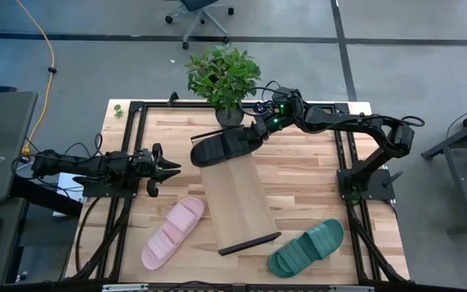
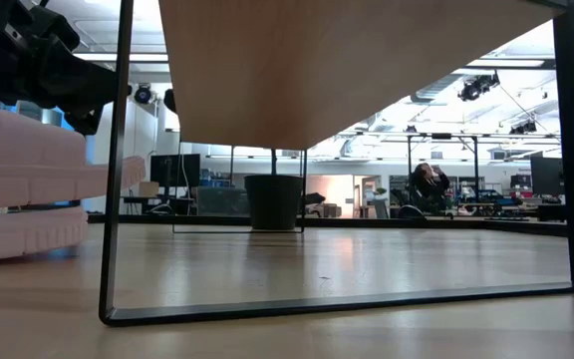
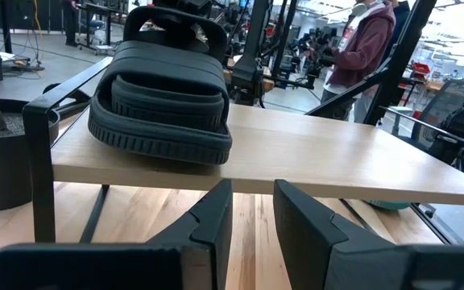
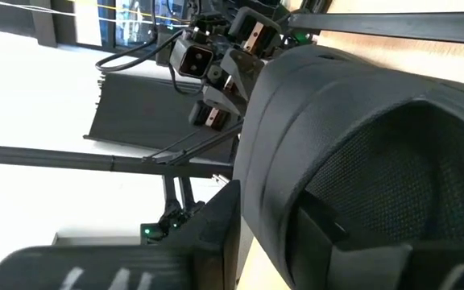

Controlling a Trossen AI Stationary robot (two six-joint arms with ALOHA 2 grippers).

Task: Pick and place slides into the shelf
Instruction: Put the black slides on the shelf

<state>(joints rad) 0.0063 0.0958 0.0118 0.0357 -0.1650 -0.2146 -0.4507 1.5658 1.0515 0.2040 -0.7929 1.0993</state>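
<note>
My right gripper [image 1: 258,130] pinching black ribbed rubber slide [image 1: 225,147], which rests on far end of long light-wood plank shelf [image 1: 237,199], next to potted plant [image 1: 223,75]. Risk: slide overhangs shelf edge, may tip off on release. Left gripper [image 1: 171,169] spread, waiting beside shelf.

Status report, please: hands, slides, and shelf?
Right hand shut on black slide at shelf far end. Left hand open, waiting left of shelf. Pink slide, green slide on table. Nothing blocking.
</note>
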